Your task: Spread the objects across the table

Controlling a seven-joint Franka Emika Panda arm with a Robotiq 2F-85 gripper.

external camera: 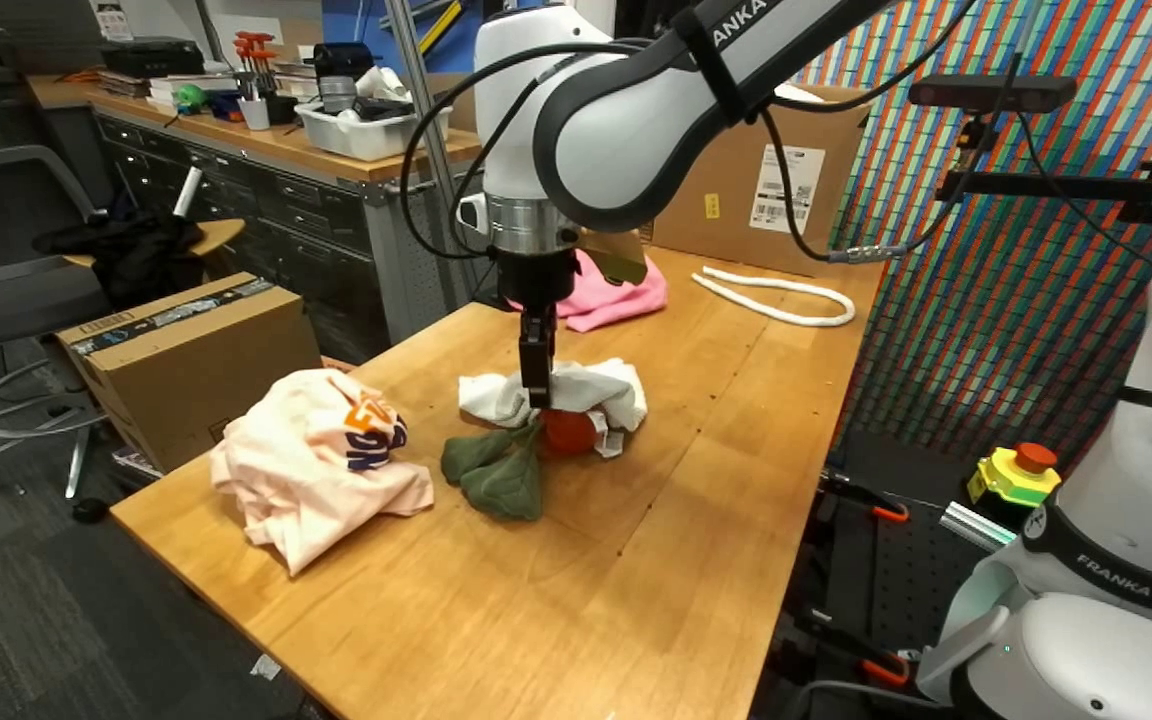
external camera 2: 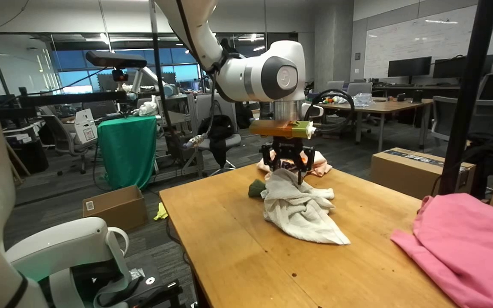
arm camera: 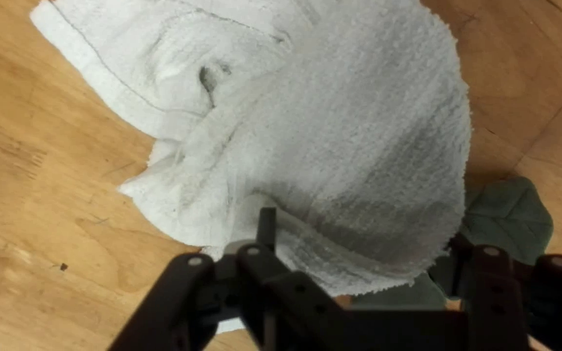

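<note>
The gripper has its 2 fingers wide apart, a fold of the white cloth between them, low in the wrist view. On the table in an exterior view, I see the olive-green piece and red ball just below centre, peach-cream cloth lower left, pink cloth above centre.

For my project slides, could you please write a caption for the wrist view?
The open end effector at a rumpled white cloth on the wooden table, an olive-green piece partly visible nearby.

The table bears peach cloth, green piece, white cloth, pink cloth, cord.
</note>
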